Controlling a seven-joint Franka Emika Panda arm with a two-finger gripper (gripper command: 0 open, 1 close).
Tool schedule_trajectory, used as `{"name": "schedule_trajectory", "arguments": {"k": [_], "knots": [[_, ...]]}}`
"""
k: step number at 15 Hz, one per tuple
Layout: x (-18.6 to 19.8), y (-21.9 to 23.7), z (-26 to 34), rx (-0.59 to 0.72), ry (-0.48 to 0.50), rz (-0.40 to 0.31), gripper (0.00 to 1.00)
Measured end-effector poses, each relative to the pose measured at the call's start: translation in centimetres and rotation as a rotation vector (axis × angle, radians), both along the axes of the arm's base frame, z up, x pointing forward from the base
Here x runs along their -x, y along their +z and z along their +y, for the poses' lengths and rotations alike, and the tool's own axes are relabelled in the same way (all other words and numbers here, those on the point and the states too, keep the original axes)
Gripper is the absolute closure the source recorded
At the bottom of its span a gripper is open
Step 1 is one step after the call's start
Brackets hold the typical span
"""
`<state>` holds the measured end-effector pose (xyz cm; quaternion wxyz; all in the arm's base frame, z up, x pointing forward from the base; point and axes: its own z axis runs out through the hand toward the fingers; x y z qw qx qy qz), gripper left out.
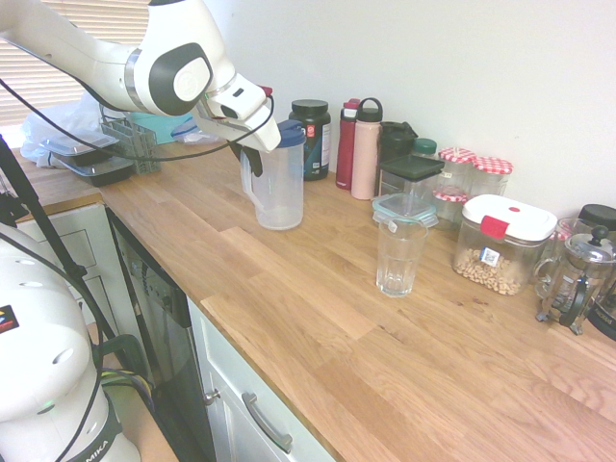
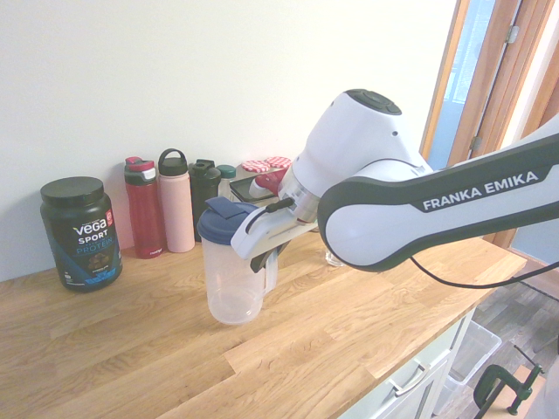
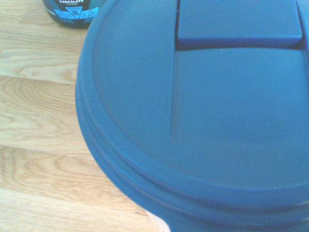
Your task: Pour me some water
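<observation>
Second exterior view: clear plastic jug with dark blue lid (image 2: 234,278), upright, base on or just above the pale wooden counter (image 2: 131,349), hard to tell which. Gripper (image 2: 266,257) clamped on the jug's handle, fingers pressed tight around it. Seemingly little or no water inside, though the clear wall hides it. Clear ribbed drinking glass (image 1: 399,255) well apart along the counter, toward the lidded storage containers (image 1: 501,241). Black protein tub (image 1: 310,137) and row of bottles (image 1: 356,146) just behind the jug by the wall. Next: set the jug down on the counter, then let go.
</observation>
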<state>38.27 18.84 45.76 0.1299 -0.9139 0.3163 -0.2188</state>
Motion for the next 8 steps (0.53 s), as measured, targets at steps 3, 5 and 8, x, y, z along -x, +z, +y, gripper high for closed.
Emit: {"name": "schedule_trajectory", "arguments": {"k": [3, 5, 8], "knots": [[0.0, -0.8, 0.8, -0.015, -0.01, -0.012, 1.0], [0.2, -1.5, 1.9, -0.01, -0.049, -0.018, 1.0], [0.5, -2.0, 3.1, 0.005, -0.099, -0.029, 0.0]]}}
